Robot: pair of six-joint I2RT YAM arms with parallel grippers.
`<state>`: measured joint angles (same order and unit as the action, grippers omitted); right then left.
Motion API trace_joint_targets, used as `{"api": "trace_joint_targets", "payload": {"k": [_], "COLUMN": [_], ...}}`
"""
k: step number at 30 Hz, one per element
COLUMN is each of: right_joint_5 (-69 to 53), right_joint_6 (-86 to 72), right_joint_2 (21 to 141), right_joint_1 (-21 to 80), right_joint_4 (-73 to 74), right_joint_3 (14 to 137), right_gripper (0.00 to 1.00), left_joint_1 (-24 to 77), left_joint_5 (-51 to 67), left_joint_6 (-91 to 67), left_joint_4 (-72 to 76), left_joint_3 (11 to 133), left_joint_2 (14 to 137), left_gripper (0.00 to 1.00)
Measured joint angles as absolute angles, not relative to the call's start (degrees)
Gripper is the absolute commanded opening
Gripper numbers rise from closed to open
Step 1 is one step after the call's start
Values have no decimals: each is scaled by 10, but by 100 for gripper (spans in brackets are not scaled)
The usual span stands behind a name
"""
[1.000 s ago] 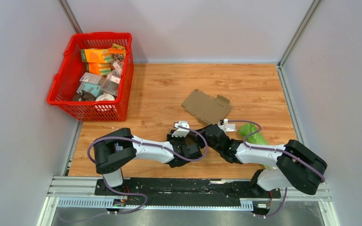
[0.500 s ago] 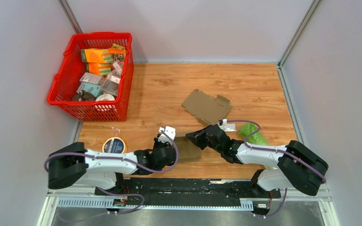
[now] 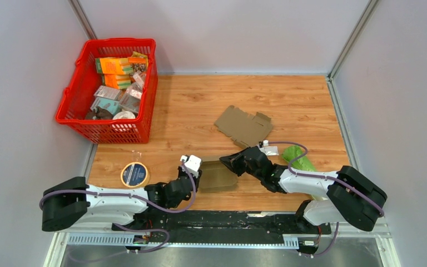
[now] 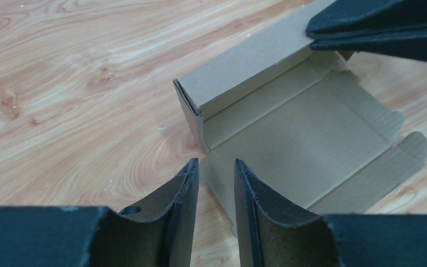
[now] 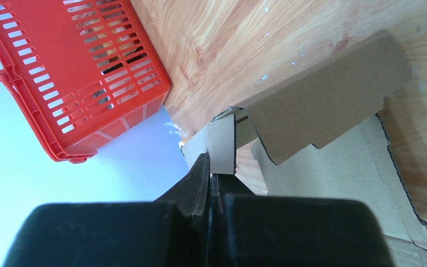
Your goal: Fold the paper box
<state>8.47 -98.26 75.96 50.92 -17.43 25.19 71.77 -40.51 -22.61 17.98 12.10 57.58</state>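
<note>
The paper box (image 3: 218, 176) lies partly folded near the table's front, brown cardboard with one side wall standing (image 4: 244, 78) and its floor and flaps spread flat. My right gripper (image 3: 231, 161) is shut on an upright flap (image 5: 222, 143) at the box's far right corner, and its black fingers (image 4: 383, 28) show at the top right of the left wrist view. My left gripper (image 3: 192, 171) sits just left of the box, open, with the edge of the box's floor in view between its fingers (image 4: 188, 183). The fingertips stop short of the near edge of the box (image 4: 289, 133).
A second flat cardboard blank (image 3: 243, 125) lies behind the box. A red basket (image 3: 72, 105) full of packets stands at the back left. A tape roll (image 3: 134, 174) lies behind my left arm, and a green object (image 3: 299, 159) sits by my right arm.
My left gripper has let go of the box, opened, and pulled back toward the front as its arm swung low along the front edge, uncovering the tape roll. The right gripper keeps its hold.
</note>
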Motion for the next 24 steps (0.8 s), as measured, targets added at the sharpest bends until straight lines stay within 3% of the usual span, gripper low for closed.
{"api": "trace_joint_targets", "payload": {"k": [5,13,21,23,24], "right_joint_5": [84,84,83,83,83], "right_joint_6": [-983,-983,-986,-987,-988], "right_joint_2": [760,760,760,760,760], "right_joint_1": [509,509,509,509,509], "right_joint_4": [-174,-174,-174,-174,-174], "right_joint_3": [252,252,252,252,252], "right_gripper": [0,0,0,9,29], "left_joint_1": [718,708,698,697,697], "left_joint_5": [-418,-474,-507,-528,-536], "left_joint_6": [-211,-216,-211,-211,-213], "left_joint_4": [206,218,234,248,256], "left_joint_3": [139,185,208,213,215], "left_joint_2": [654,735,792,810,818], "left_gripper": [33,32,13,6,4]}}
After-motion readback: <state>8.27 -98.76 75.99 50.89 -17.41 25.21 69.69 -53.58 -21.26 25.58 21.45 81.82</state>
